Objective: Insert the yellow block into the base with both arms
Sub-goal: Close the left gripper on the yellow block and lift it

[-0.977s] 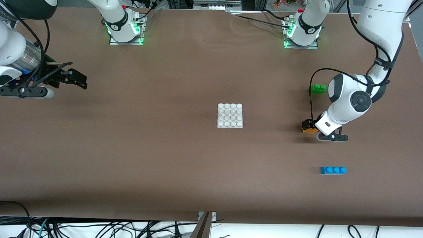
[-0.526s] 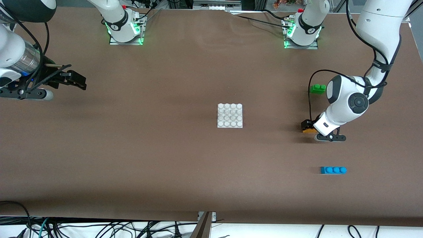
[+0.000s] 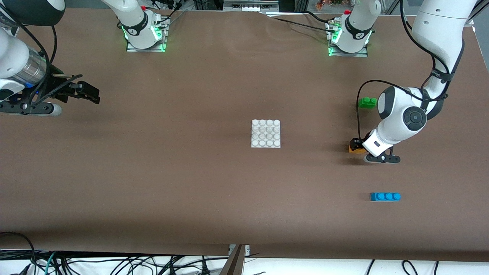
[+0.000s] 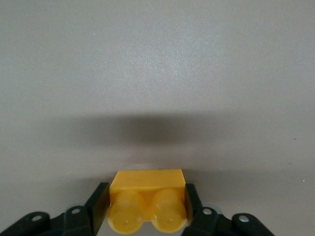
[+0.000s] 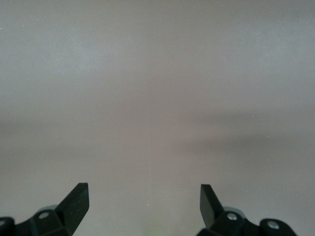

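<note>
The yellow block [image 3: 355,150] lies on the table toward the left arm's end, level with the white base [image 3: 266,133], which sits mid-table. My left gripper [image 3: 357,146] is down at the block, its fingers pressed against both ends of it. In the left wrist view the yellow block [image 4: 147,199] fills the gap between the fingers of the left gripper [image 4: 146,192], studs facing the camera. My right gripper [image 3: 91,93] is open and empty, waiting above the right arm's end of the table; the right wrist view shows the right gripper [image 5: 142,191] over bare table.
A green two-stud brick [image 3: 368,102] lies farther from the front camera than the yellow block, close to the left arm's wrist. A blue three-stud brick [image 3: 385,196] lies nearer to the front camera. The brown table stretches bare between the base and the bricks.
My left gripper has settled slightly lower around the yellow block and its fingers have closed in on it. The right gripper has shifted only a little.
</note>
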Available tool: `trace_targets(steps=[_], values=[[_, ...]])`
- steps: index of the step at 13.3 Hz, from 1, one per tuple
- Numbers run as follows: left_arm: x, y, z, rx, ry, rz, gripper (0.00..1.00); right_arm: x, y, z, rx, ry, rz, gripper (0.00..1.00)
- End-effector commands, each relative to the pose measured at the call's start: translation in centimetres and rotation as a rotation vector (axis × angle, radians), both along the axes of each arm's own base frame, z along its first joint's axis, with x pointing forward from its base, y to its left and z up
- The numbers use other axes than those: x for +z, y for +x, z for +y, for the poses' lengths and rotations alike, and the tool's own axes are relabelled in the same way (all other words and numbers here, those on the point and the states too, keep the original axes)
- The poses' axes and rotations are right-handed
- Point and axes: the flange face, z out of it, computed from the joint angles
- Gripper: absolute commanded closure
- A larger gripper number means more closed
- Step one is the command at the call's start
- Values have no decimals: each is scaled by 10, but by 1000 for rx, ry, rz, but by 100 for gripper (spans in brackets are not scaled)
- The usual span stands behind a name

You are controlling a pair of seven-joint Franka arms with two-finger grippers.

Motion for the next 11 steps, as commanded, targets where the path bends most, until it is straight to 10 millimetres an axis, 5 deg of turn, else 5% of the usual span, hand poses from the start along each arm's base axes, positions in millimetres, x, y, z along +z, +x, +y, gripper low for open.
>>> trace_targets(steps=[1,3,6,8,11], values=[[1,-12,1,-6,17,14,49,7,-1,0,-10,-2,3,0],[2,-12,1,-6,18,20,67,7,-1,0,-10,-2,3,0],[13,-10,1,-5,23,20,70,7,0,0,-10,-2,1,0],[42,-2,-3,-10,32,22,71,7,-1,0,-10,-2,3,0],[92,14,-33,-26,36,50,71,6,0,-1,-10,-3,4,0]])
